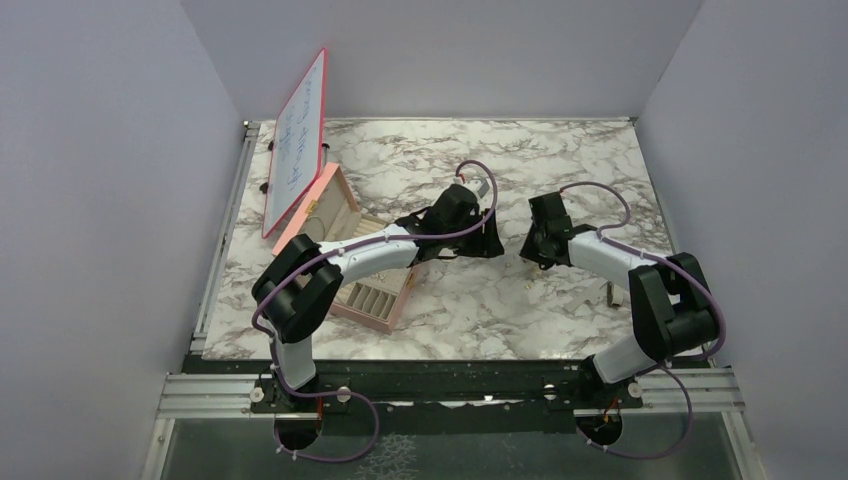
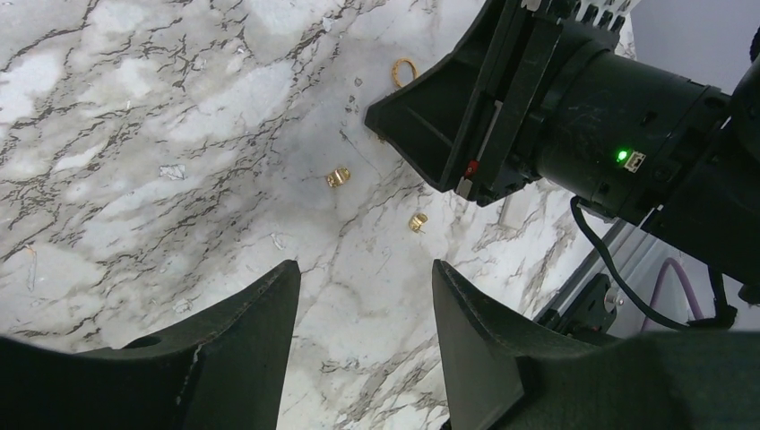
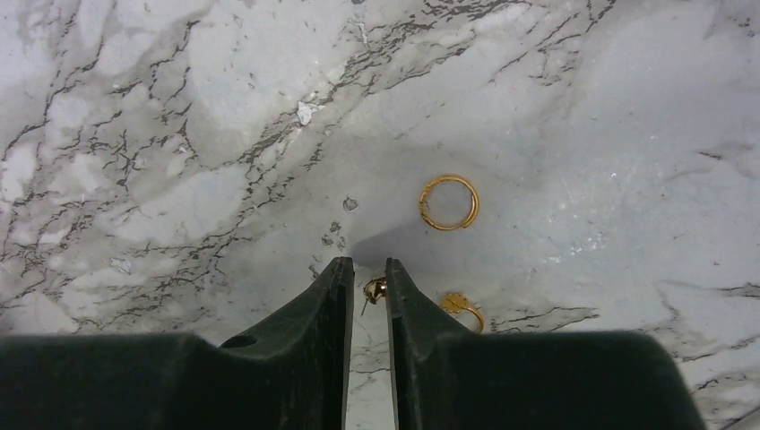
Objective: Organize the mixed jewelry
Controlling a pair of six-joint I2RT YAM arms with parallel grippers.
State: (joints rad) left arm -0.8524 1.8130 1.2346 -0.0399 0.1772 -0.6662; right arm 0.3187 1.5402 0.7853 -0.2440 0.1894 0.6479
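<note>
Lower in the left wrist view, the left hand [image 2: 366, 273] is hanging about half open over the counter [image 2: 134, 134], gripping nothing; only its two dark fingertips are showing, the rest being cut off by the frame's bottom edge. Beyond the gap, two tiny gold bits are lying loose on the marble, one left of centre [image 2: 337, 176] and one just right of it [image 2: 418, 221], too small to tell studs from rings. Further up, the right hand [image 2: 387, 112] is filling the upper right, its tip pressing down at the counter and hiding whatever is under it. A hoop [image 2: 404, 70] is peeking out just beside it.

In the right wrist view, the right hand's fingers are standing almost together, leaving a narrow slit. A stud [image 3: 375, 287] is sitting in that slit at the tips; whether it is truly pinched I cannot tell. A gold piece [image 3: 462, 306] is lying half hidden behind the right finger. The hoop is lying flat beyond.

From above, the jewelry is too small to see. The left arm is covering much of the box [image 1: 385, 318]; a whiteboard [image 1: 297, 140] is leaning at upper left.
</note>
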